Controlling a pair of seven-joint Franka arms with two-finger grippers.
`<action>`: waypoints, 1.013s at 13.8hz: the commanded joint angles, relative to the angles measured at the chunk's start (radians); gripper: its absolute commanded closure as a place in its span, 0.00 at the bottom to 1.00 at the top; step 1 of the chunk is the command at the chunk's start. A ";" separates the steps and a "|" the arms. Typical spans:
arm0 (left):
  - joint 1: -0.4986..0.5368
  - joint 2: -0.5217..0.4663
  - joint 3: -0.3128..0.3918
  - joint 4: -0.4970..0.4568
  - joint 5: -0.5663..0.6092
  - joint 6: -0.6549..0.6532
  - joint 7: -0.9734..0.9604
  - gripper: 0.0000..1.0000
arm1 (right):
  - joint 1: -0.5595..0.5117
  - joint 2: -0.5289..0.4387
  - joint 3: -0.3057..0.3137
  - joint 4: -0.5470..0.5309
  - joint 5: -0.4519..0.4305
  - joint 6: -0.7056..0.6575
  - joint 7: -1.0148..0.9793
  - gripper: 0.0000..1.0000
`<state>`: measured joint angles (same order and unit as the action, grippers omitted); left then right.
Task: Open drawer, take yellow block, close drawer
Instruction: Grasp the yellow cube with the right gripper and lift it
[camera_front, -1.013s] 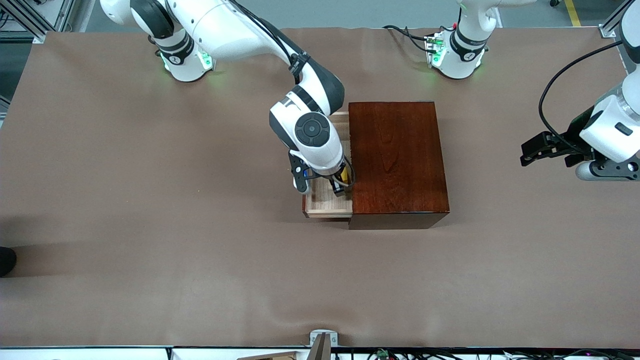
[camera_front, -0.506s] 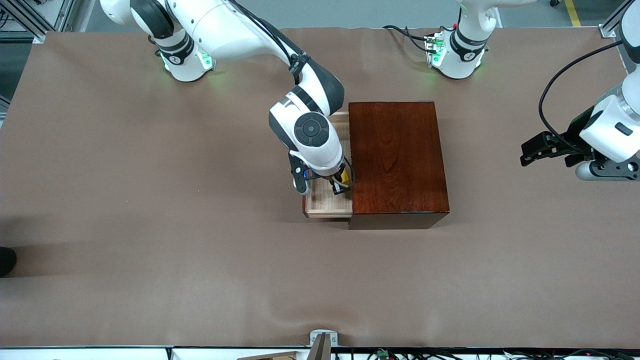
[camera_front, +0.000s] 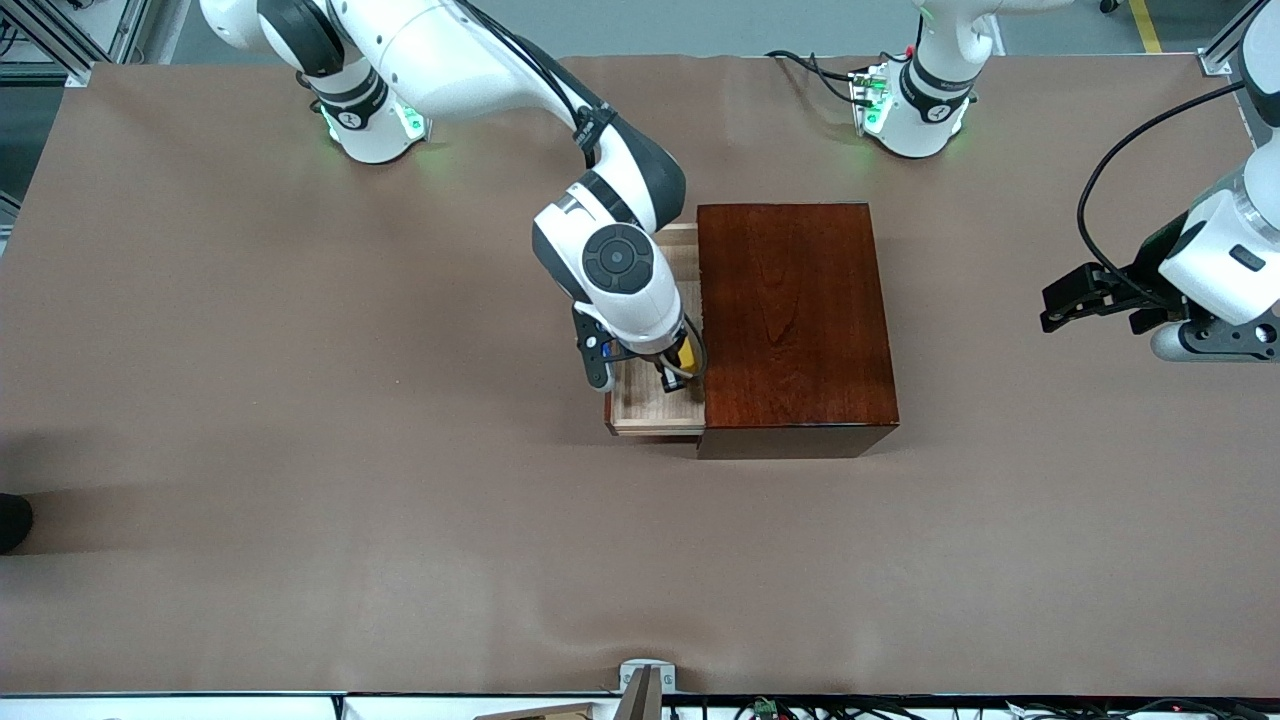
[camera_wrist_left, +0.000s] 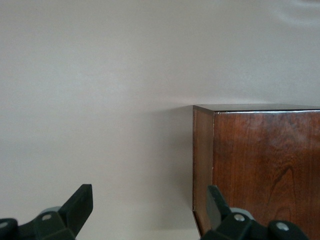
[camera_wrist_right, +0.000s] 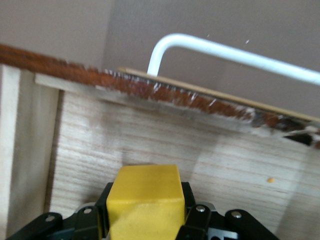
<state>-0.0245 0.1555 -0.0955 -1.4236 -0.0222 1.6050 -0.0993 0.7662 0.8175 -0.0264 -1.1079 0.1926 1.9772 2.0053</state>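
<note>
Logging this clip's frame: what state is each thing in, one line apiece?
drawer: pulled open toward the right arm's end.
block: clamped in the right gripper, over the drawer.
right gripper: shut on the block.
left gripper: open, waiting over the table at the left arm's end.
cabinet: on the table.
</note>
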 joint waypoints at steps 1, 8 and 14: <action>0.003 -0.030 -0.004 -0.021 0.010 -0.002 0.010 0.00 | -0.016 -0.040 -0.006 0.013 0.008 -0.061 0.006 1.00; 0.003 -0.030 -0.004 -0.021 0.007 -0.002 0.001 0.00 | -0.073 -0.202 -0.020 0.011 0.019 -0.159 -0.118 1.00; 0.005 -0.037 -0.004 -0.021 0.002 -0.010 -0.007 0.00 | -0.178 -0.279 -0.020 -0.003 0.021 -0.317 -0.466 1.00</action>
<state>-0.0245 0.1537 -0.0959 -1.4233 -0.0222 1.6038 -0.1009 0.6307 0.5712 -0.0554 -1.0786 0.1927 1.7017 1.6629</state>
